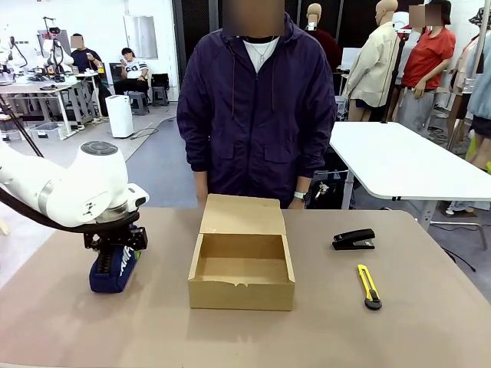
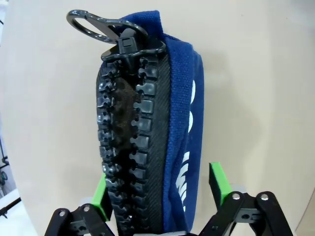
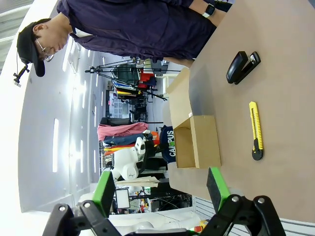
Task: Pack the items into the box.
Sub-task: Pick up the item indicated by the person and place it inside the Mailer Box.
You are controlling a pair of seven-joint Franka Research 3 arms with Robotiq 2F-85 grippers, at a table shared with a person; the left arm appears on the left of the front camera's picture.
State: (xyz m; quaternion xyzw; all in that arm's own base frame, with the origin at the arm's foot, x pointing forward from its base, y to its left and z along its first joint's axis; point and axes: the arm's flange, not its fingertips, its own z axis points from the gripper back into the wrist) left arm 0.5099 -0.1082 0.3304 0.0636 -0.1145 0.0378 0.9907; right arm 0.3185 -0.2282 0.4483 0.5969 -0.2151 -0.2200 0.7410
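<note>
The navy blue pouch point(image 1: 113, 267) stands on its edge at the table's left, zipper up, white print on its side. My left gripper point(image 1: 115, 244) reaches down over it. In the left wrist view the gripper point(image 2: 159, 191) is open and straddles the pouch point(image 2: 179, 98): the left pad touches the zipper side, and a small gap shows at the right pad point(image 2: 217, 182). The brown box point(image 1: 242, 264) sits open mid-table, empty, lid folded back. The black stapler point(image 1: 354, 239) and the yellow-and-black knife point(image 1: 369, 286) lie to its right. My right gripper point(image 3: 160, 189) hangs open above the table, holding nothing.
A person in a dark purple jacket point(image 1: 257, 107) stands at the far edge behind the box, hands low. The brown table point(image 1: 153, 330) has bare room in front of the box. A white table point(image 1: 399, 157) stands beyond at the right.
</note>
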